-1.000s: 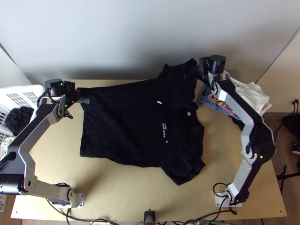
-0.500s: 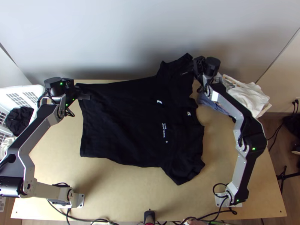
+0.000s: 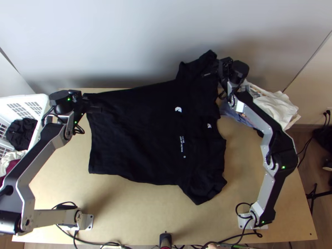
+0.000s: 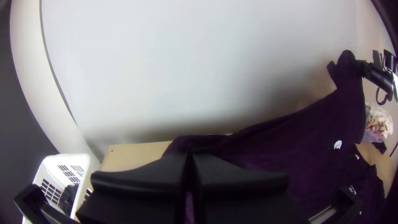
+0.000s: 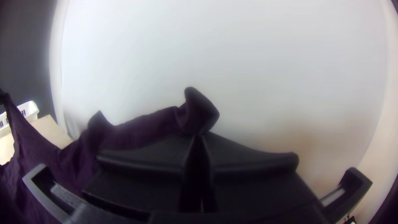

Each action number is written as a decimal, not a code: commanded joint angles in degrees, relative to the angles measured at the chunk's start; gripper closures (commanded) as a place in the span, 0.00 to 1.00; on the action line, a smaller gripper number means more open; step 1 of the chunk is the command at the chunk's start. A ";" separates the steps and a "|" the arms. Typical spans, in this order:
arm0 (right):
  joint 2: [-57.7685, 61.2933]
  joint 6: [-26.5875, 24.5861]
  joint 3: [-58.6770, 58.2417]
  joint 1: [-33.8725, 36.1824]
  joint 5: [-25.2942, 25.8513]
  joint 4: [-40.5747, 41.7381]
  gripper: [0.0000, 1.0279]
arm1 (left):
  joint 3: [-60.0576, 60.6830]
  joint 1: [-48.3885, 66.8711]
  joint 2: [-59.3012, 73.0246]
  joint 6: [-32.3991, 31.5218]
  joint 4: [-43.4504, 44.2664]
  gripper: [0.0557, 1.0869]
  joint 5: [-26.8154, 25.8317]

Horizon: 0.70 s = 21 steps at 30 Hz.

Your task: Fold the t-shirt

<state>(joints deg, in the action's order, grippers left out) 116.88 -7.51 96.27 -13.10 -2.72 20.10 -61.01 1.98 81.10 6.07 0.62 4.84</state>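
From where I'm standing, the black t-shirt is lying unfolded across the wooden table, its small white prints facing up. The hem is pointing to the left, the sleeves to the right. Its near side is resting flat, while the far hem corner and far sleeve are hanging raised, the cloth sloping between them.
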 commanded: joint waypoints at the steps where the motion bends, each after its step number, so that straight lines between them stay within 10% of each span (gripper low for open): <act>1: -1.04 -1.37 2.17 0.53 0.35 0.21 0.97 | 1.42 -0.13 -2.61 -0.62 2.45 0.97 1.75; 21: -1.83 -6.29 -9.52 -0.61 0.35 2.23 0.97 | 4.15 -2.68 11.18 4.48 17.04 0.97 2.45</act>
<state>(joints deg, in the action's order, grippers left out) 117.30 -13.41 92.68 -13.37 -2.39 21.02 -55.53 0.19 86.13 9.34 13.87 6.96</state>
